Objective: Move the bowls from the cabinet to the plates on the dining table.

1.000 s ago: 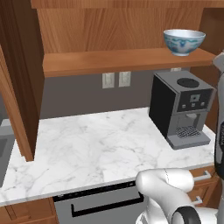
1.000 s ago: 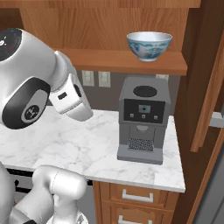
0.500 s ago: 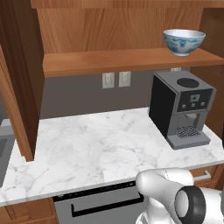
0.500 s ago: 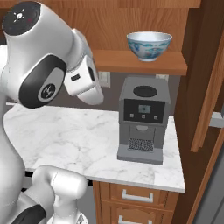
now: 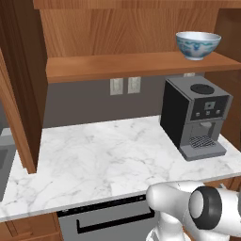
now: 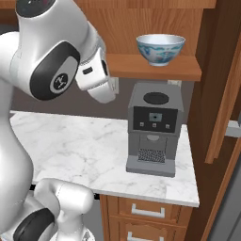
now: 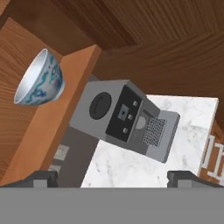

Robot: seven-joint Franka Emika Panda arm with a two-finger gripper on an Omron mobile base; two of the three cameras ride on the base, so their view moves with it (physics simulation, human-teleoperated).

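Hand view, claw: the claw [image 7: 112, 179] has its two dark tips standing wide apart at the bottom of the picture, with nothing between them
Near ground: the marble desk [image 5: 94, 155] lies below and ahead, and the black coffee machine [image 6: 153, 127] stands on its right end, touching the top
Above the machine: the wooden shelf [image 5: 127, 63] of the cabinet [image 5: 21, 84] runs over the desk, its right end directly over the coffee machine
Task's thing: the white bowl [image 5: 198, 44] with blue patterning sits upright on the right end of that shelf, mouth up, just above the machine and apart from it
Bowl from claw: in the hand view the bowl [image 7: 39, 78] lies up and to the left of the tips, well apart, with the machine between; the view is rolled, so the shelf runs slantwise
Arm: in the right base view the white forearm [image 6: 92, 70] hangs left of the bowl [image 6: 160, 47], at about shelf height
Judged need: the hand has to swing toward the shelf's right end and level with the rim, keeping above the machine's top
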